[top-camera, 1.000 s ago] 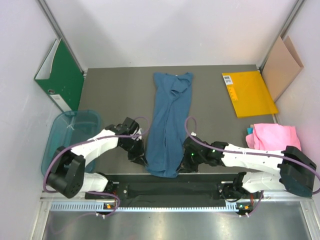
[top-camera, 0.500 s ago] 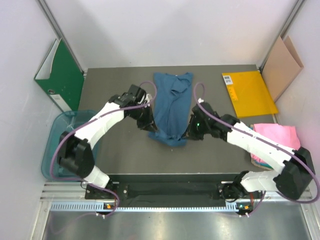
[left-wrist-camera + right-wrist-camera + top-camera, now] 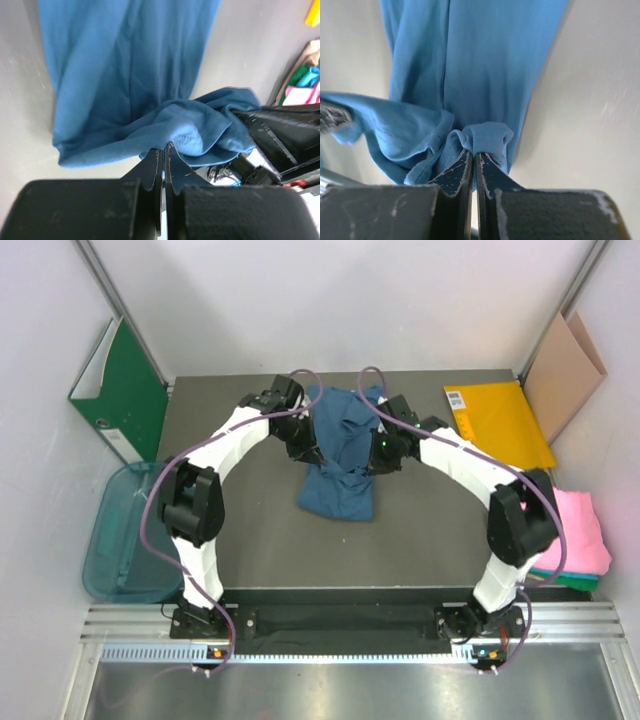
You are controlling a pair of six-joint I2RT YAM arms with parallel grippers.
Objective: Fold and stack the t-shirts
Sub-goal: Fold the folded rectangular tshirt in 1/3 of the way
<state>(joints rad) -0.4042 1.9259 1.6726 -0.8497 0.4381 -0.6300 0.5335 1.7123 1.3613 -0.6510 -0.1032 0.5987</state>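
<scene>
The dark blue t-shirt (image 3: pixel 338 465) lies in the middle of the grey table, its near hem lifted and carried over its far part. My left gripper (image 3: pixel 312 452) is shut on the hem's left corner, seen in the left wrist view (image 3: pixel 164 149). My right gripper (image 3: pixel 375 462) is shut on the right corner, seen in the right wrist view (image 3: pixel 473 154). The blue cloth (image 3: pixel 130 65) (image 3: pixel 480 60) hangs down from both grips. The pink t-shirt (image 3: pixel 583 530) lies at the right edge on a teal-green one (image 3: pixel 560 578), partly hidden by my right arm.
A green binder (image 3: pixel 120 390) leans at the left wall. A teal plastic bin (image 3: pixel 120 540) sits at the left edge. A yellow folder (image 3: pixel 497 425) lies at the back right, with a brown cardboard sheet (image 3: pixel 565 370) against the right wall.
Both grippers have carried the shirt's near hem from the front edge toward the back, folding the shirt over itself. Both arms now reach far over the table.
</scene>
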